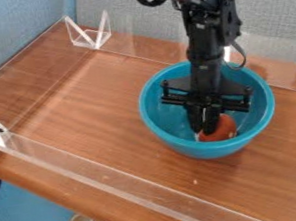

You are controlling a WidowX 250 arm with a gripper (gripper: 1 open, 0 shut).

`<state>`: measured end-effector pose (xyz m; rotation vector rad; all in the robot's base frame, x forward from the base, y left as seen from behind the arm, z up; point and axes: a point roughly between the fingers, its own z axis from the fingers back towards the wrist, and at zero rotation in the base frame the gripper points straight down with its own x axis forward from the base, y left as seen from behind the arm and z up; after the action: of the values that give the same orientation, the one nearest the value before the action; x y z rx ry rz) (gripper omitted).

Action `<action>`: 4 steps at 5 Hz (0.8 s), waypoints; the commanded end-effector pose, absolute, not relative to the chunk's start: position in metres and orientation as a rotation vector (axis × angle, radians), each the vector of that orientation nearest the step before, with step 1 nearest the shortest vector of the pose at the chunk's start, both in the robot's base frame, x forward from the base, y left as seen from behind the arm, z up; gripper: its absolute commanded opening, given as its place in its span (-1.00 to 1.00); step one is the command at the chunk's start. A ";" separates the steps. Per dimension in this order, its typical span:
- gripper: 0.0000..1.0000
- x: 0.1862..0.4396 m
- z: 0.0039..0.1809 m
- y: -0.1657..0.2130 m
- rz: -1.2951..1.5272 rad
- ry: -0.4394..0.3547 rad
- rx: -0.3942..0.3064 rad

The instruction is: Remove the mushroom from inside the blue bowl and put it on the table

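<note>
The blue bowl (254, 121) stands on the right half of the wooden table (68, 91). Inside it lies the mushroom (221, 127), its reddish cap showing to the right of a pale stem. My gripper (209, 123) reaches straight down into the bowl from a black arm. Its two fingers are drawn close together on the mushroom at the bowl's bottom. The fingers cover part of the mushroom.
Low clear acrylic walls (104, 178) run along the table's edges, with a clear bracket (88, 34) at the far left corner. Bare wood lies left of and in front of the bowl. A grey wall stands behind.
</note>
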<state>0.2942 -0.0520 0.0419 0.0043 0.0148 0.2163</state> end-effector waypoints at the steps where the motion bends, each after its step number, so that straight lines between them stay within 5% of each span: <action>1: -1.00 0.283 0.044 -0.054 0.229 0.001 0.004; 2: -1.00 0.275 0.043 -0.052 0.240 0.006 0.006; 3: 1.00 0.276 0.044 -0.053 0.248 0.010 0.009; 4: -1.00 0.277 0.045 -0.053 0.250 0.014 0.011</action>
<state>0.2779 -0.0487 0.0425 0.0085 0.0183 0.2712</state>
